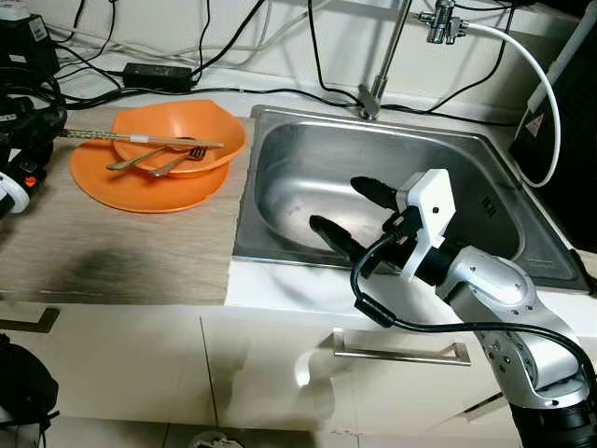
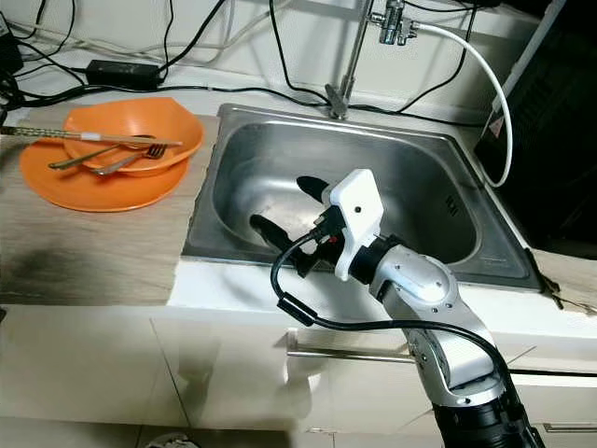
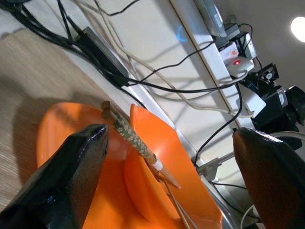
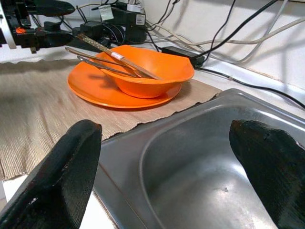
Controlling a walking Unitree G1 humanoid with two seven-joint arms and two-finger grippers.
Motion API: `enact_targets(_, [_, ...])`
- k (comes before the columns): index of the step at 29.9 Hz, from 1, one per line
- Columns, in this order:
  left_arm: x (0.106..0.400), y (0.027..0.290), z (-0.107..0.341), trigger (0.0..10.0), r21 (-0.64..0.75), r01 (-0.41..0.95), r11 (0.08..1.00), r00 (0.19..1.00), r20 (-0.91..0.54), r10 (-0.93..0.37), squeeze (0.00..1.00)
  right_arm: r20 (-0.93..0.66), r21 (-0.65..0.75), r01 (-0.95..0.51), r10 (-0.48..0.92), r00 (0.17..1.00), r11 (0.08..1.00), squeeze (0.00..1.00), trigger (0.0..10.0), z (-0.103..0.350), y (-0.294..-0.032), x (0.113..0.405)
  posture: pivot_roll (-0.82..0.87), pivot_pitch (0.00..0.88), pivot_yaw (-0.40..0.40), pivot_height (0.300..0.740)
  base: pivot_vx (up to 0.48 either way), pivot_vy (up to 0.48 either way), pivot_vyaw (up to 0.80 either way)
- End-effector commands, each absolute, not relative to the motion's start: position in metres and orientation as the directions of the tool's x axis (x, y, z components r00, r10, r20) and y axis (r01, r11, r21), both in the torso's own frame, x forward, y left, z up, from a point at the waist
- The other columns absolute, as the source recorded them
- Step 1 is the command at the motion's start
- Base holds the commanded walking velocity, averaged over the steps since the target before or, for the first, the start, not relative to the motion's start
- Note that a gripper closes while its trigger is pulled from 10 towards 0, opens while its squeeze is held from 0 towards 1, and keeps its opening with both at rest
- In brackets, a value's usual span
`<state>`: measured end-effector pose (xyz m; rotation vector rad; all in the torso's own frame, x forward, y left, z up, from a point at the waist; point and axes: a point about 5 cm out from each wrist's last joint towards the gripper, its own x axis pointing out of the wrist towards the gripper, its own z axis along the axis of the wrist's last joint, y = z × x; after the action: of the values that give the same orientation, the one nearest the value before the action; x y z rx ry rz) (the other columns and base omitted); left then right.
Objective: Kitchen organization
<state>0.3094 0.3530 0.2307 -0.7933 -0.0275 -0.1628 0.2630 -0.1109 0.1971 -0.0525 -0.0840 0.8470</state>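
Nearby, cables (image 1: 233, 42) behind orange bowl (image 1: 187, 131).

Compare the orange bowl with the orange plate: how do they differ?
The deep orange bowl stands on the flat orange plate, which is wider. The bowl carries patterned chopsticks across its rim, with a metal fork and spoon inside; the plate carries the bowl. Both are the same orange.

Black cables (image 1: 280, 89) trail along the wall behind the counter; a drawer handle (image 1: 401, 352) sits below the sink.
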Motion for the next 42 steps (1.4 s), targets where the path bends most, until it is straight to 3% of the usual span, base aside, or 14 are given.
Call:
enact_targets(1, [0.317,0.345,0.232,10.0,-0.71,0.168,0.684,0.984,0.082,-0.157,0.0,0.052,-0.096,-0.739,0.745,0.665,0.667,0.0,10.0,0.2,-0.115,0.262,0.04,0.0,-0.064,0.74,0.0,0.0,0.0])
enact_targets(42, [0.361,0.33,0.228,10.0,-0.695,0.084,0.714,0.996,0.085,-0.035,0.0,0.053,-0.088,-0.706,0.711,0.701,0.703,0.0,10.0,0.196,-0.12,0.258,0.0,0.0,-0.013,0.74,0.0,0.0,0.0])
